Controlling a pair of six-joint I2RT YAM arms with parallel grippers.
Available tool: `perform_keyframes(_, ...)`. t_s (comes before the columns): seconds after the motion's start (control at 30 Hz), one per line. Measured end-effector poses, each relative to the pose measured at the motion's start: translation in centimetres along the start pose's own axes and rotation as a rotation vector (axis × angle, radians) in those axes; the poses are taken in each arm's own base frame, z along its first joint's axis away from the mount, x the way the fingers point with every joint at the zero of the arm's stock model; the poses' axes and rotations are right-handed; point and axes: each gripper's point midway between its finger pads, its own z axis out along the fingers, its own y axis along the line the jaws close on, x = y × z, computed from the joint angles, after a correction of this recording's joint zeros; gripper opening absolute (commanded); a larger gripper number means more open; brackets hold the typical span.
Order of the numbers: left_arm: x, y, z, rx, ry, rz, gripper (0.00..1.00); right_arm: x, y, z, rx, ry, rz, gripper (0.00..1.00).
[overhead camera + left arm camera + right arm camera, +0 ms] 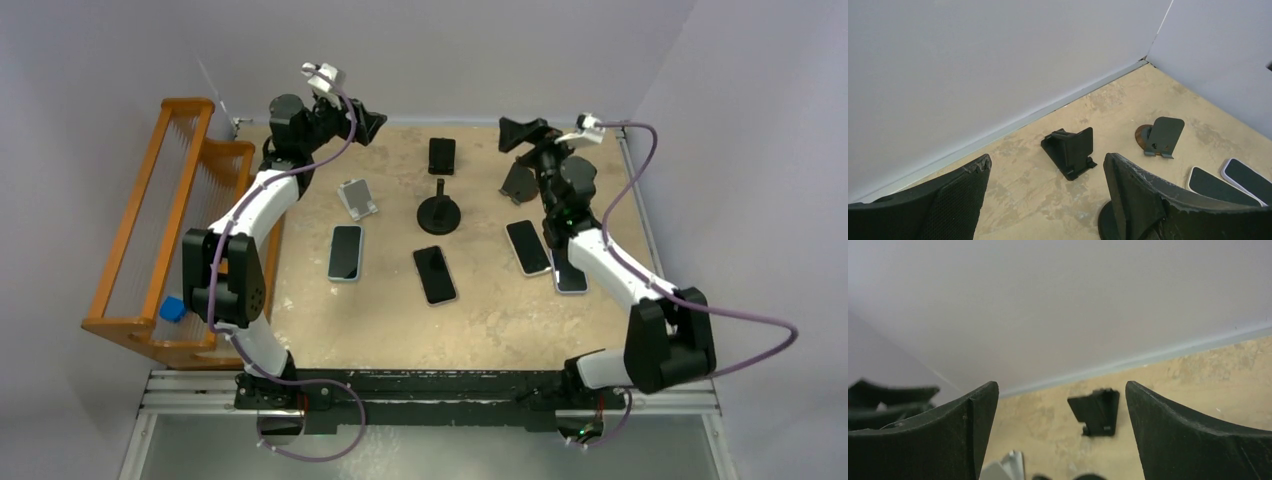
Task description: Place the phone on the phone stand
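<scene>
While both arms reach over far edge of bench [480, 320], left gripper [370, 124] and right gripper [513, 133] hold jaws spread wide. Phones flat mid-bench: white-edged phone [345, 252], black phone [435, 274], third phone [527, 247]; fourth phone [574, 282] partly hidden under right arm. Near far edge, black stand [441, 155], apart from phones. Behind right arm, dark stand [518, 182] half hidden.

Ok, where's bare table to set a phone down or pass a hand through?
The widest bare patch is the near strip of the table, between the black phone and the arm bases. The middle is crowded: silver stand, round-base stand and white-edged phone sit close together.
</scene>
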Motion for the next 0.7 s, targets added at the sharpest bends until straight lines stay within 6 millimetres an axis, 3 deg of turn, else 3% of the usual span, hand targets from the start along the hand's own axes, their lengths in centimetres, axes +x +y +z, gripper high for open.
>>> perform_keyframes(0.13, 0.5, 0.3, 0.0, -0.013, 0.017, -0.008, 0.82, 1.7, 1.1, -4.0, -0.063, 0.058, -0.068, 0.89)
perform_keyframes(0.2, 0.6, 0.3, -0.1, -0.014, 0.02, -0.003, 0.82, 2.2, 2.5, -6.0, -0.117, 0.088, -0.109, 0.87)
perform_keyframes(0.3, 1.1, 0.2, -0.2, -0.006, 0.028, 0.0, 0.82, 3.0, 5.4, -8.1, -0.197, 0.141, -0.145, 0.88)
perform_keyframes(0.37, 1.9, -0.2, -0.3, 0.014, 0.043, -0.005, 0.83, 3.8, 6.3, -9.3, -0.22, 0.183, -0.166, 0.98)
perform_keyframes(0.57, 3.6, -2.0, -0.8, 0.121, 0.07, -0.001, 0.85, 7.3, 5.8, -12.9, -0.23, 0.328, -0.24, 0.99)
perform_keyframes(0.7, 3.9, -2.7, -0.9, 0.167, 0.072, 0.005, 0.85, 12.5, 5.2, -14.5, -0.199, 0.513, -0.296, 0.99)
